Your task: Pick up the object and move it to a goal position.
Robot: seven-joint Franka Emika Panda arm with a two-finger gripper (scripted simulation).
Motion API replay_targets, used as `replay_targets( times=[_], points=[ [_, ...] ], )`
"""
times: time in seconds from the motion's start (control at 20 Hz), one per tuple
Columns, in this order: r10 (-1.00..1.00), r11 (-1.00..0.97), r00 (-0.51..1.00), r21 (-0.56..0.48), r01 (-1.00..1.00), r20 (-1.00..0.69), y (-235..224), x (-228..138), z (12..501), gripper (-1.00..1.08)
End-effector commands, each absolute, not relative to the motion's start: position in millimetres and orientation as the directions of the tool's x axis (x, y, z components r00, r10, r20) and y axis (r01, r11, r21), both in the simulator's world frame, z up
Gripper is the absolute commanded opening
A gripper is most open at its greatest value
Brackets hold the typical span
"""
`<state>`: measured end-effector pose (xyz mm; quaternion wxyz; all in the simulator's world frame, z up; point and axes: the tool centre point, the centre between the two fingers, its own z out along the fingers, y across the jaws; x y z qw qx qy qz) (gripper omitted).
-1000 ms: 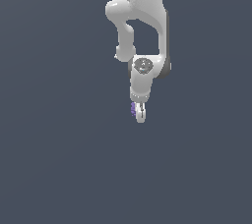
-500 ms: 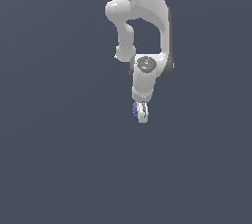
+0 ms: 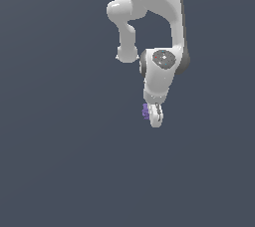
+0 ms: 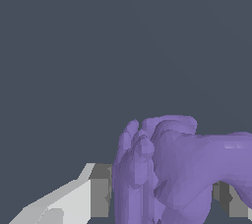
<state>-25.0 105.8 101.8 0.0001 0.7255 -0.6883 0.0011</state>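
The object (image 3: 145, 111) is a tiny purple lumpy piece peeking out at the exterior view's left side of my white gripper (image 3: 155, 117). In the wrist view the object (image 4: 167, 174) fills the space between the two fingers (image 4: 98, 191), its jagged lobes bulging past them. My gripper is shut on it. The arm reaches down from above, with the hand pointing downward against the plain dark grey ground.
Only the white arm (image 3: 149, 2) and the uniform dark grey surface (image 3: 60, 161) show in the exterior view; no goal marker or other item appears.
The arm and the held object have shifted toward the exterior view's right; the grip looks the same.
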Motion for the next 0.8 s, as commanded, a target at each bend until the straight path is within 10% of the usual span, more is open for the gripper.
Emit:
replay_targets(
  times=[0.0, 0.75],
  points=[
    [-0.999, -0.052, 0.052, -0.001, -0.999, 0.002, 118, -13, 118, -1.0],
    [-0.999, -0.053, 0.053, 0.0, -0.999, 0.002, 181, 51, 198, -1.0]
  ],
)
